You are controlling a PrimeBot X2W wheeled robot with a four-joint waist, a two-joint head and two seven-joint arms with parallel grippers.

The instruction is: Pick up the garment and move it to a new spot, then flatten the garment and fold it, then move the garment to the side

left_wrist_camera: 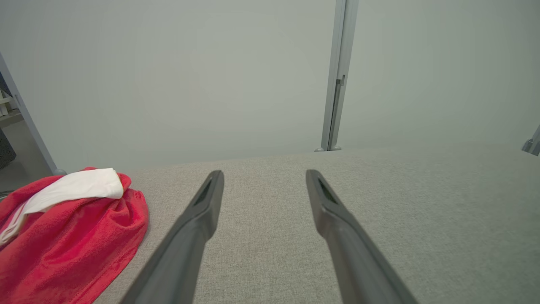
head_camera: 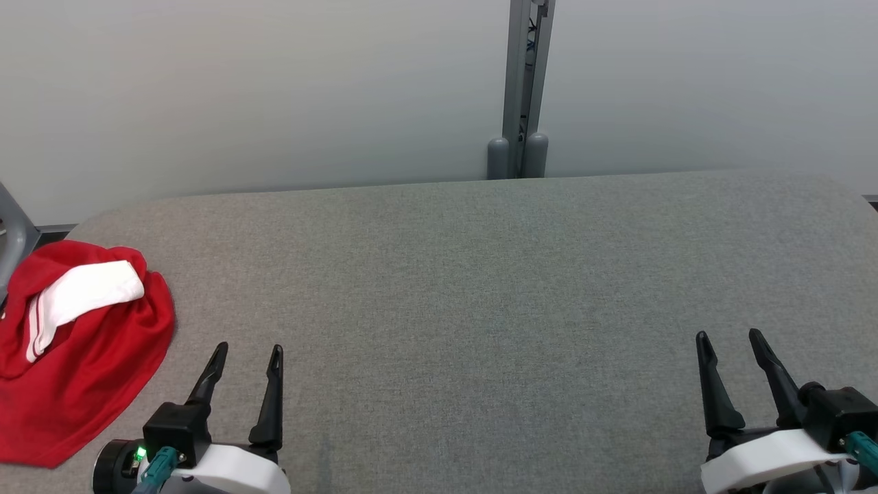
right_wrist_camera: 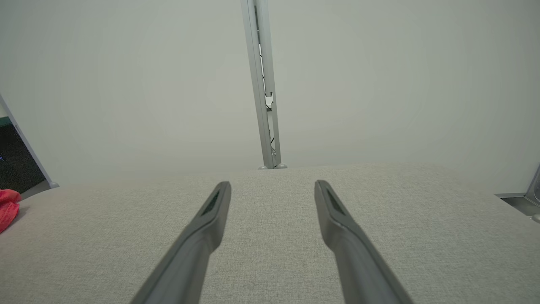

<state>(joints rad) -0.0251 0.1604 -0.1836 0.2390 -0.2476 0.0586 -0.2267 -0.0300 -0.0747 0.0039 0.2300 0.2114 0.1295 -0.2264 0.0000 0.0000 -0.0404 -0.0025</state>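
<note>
- Left gripper (head_camera: pixel 248 348) sits at the lower left of the head view. Its two dark fingers are spread well apart, hold nothing, and point away from the robot over the grey fabric-covered table (head_camera: pixel 480 288).
- At the lower right of the same view, the right gripper (head_camera: pixel 728 335) has its fingers parted just as wide over bare table, and it too grips nothing.
- Also in the head view, the garment (head_camera: pixel 89 370) is a crumpled red heap at the table's left end, with a white striped section (head_camera: pixel 89 288) folded across its top. It lies just left of the left gripper, apart from it, and runs off the frame's left edge.
- Behind the table stand a pale wall (head_camera: pixel 274 89) and a grey metal post (head_camera: pixel 525 89).
- From the left wrist view, the left gripper (left_wrist_camera: pixel 265 173) shows both fingers splayed above the table (left_wrist_camera: pixel 422 211). The garment (left_wrist_camera: pixel 76 245) lies to the left of the left finger, clear of it, and the post (left_wrist_camera: pixel 337 84) rises beyond.
- From the right wrist view, the right gripper (right_wrist_camera: pixel 272 184) is likewise wide open over the table (right_wrist_camera: pixel 400 228). A small red edge of the garment (right_wrist_camera: pixel 7 207) shows at the far left, well apart from the fingers, with the post (right_wrist_camera: pixel 263 84) straight ahead.
</note>
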